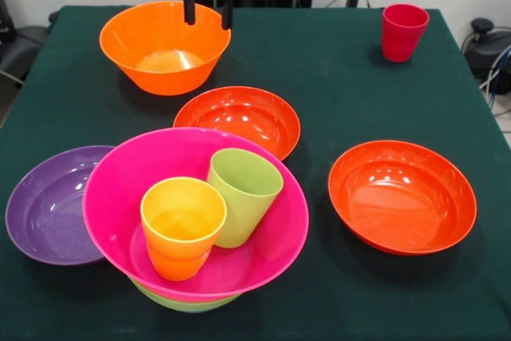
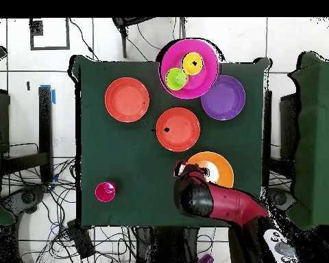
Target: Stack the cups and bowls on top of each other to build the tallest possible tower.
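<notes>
Two cups stand inside your magenta bowl at the near edge of the table: the yellow-orange cup nearer and to the left, the lime green cup just behind it on the right, tilted and touching it. The magenta bowl sits nested in a lime-green bowl, of which you see only a sliver below the rim. That pair is the tower as it stands now.

The purple bowl lies left of the magenta one, its right side tucked under the magenta rim. Behind the tower you have one shallow red-orange bowl, and the second red-orange bowl rests on the right, well apart from it. The deep orange bowl stands far left, and the red cup stands upright alone at the far right corner.

Your gripper hangs over the right rim of the deep orange bowl. The fingers are spread, with a clear gap between them and nothing held; whether their tips touch the rim is hard to judge from the front view.
</notes>
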